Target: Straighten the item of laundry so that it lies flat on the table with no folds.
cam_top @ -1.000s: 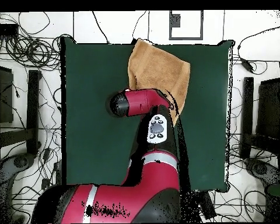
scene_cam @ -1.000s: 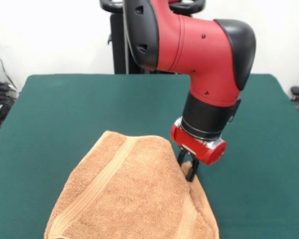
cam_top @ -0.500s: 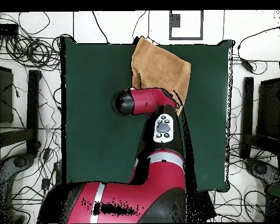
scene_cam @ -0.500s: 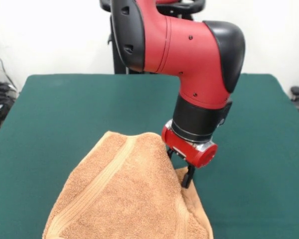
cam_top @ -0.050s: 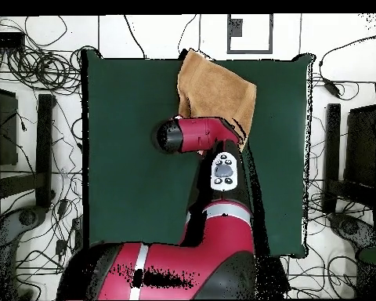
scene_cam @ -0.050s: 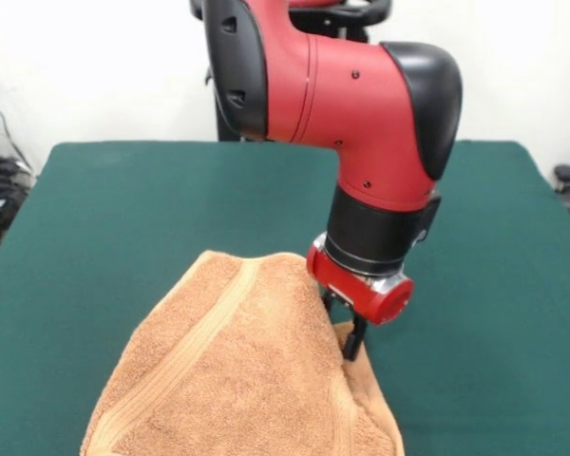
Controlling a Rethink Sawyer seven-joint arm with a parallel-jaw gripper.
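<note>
The item of laundry [scene_cam @ -0.050s: 233, 375] is an orange-tan towel lying rumpled at the near middle of the green table [scene_cam @ -0.050s: 114, 209], its far part humped up in a ridge, with a woven band running diagonally across it. My gripper [scene_cam @ -0.050s: 342, 325] points down at the towel's right edge and is shut on a fold of cloth there. In the overhead view the towel [cam_top @ -0.050s: 218, 88] lies at the table's [cam_top @ -0.050s: 128, 172] top edge, slightly askew. The red arm covers its lower right corner and hides the gripper.
The arm's thick red wrist [scene_cam @ -0.050s: 361, 114] hangs over the table's middle. Bare green felt stretches to the left, right and far side of the towel. Cables and stands [cam_top @ -0.050s: 34, 70] surround the table on the floor.
The arm has shifted left in the front view, carrying the towel's right edge with it. The towel's right side has drawn inward and its ridge stands steeper.
</note>
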